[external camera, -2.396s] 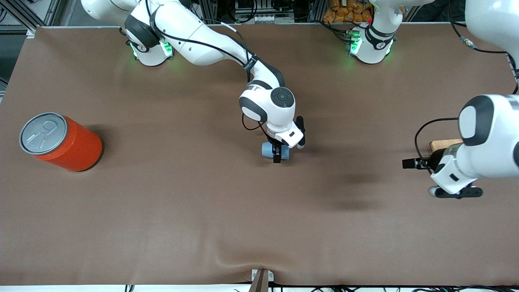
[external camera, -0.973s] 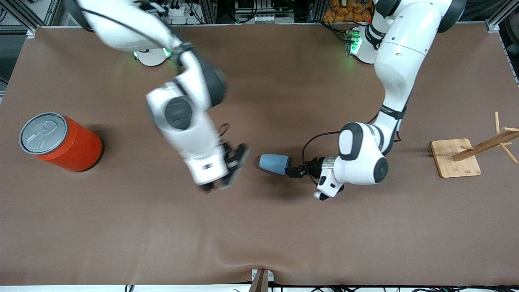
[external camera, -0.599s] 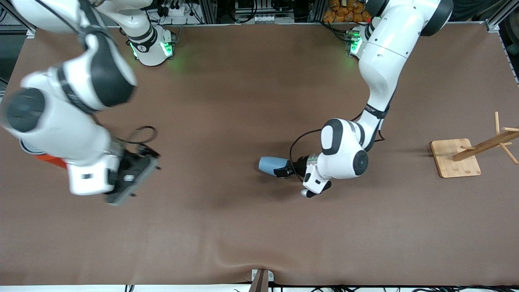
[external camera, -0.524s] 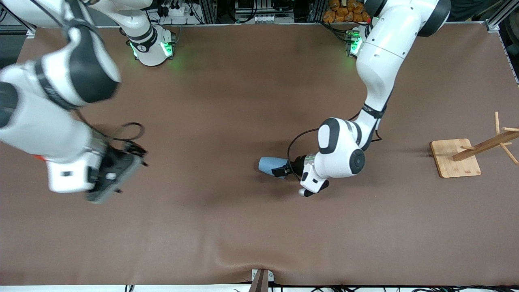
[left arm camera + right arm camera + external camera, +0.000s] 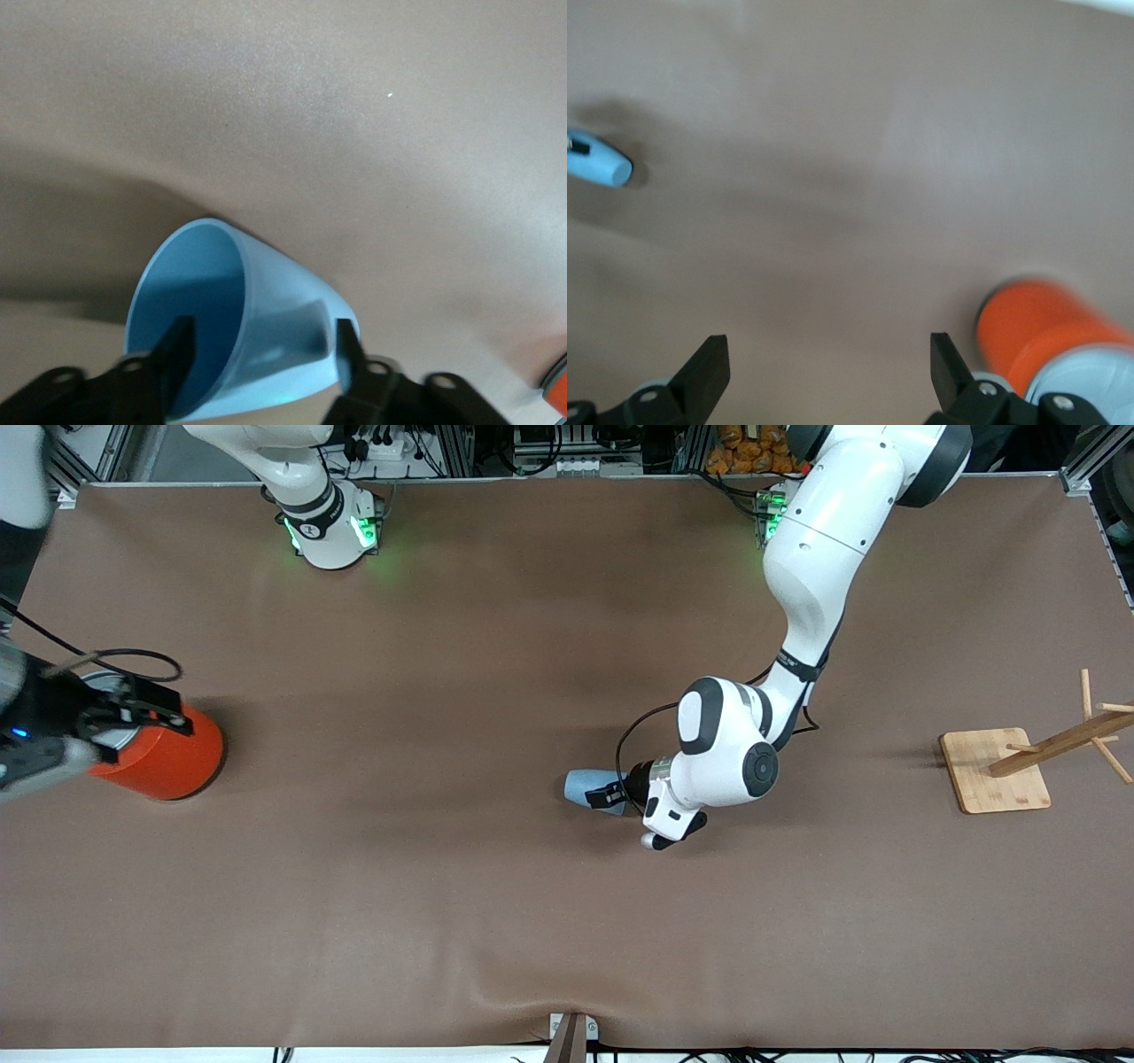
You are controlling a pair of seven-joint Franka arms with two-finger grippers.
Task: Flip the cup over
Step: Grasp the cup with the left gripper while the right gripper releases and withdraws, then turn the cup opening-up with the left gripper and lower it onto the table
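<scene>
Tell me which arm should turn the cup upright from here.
Left. The left hand already straddles the cup, which lies on its side at mid-table, one finger inside the mouth and one outside. The right hand hangs open over the orange can at its own end.

A small light-blue tapered plastic cup point(image 5: 585, 786) with no handle is lying on its side on the brown table, about midway between the table's two ends and near its middle, well away from every edge. Its narrow closed base is pointing toward the right arm's end of the table and its wide mouth toward the left arm's end. In my left wrist view the cup point(image 5: 257, 328) is showing its darker blue inside, and its rim is looking round and undamaged. Its outer wall is looking smooth and plain.
</scene>
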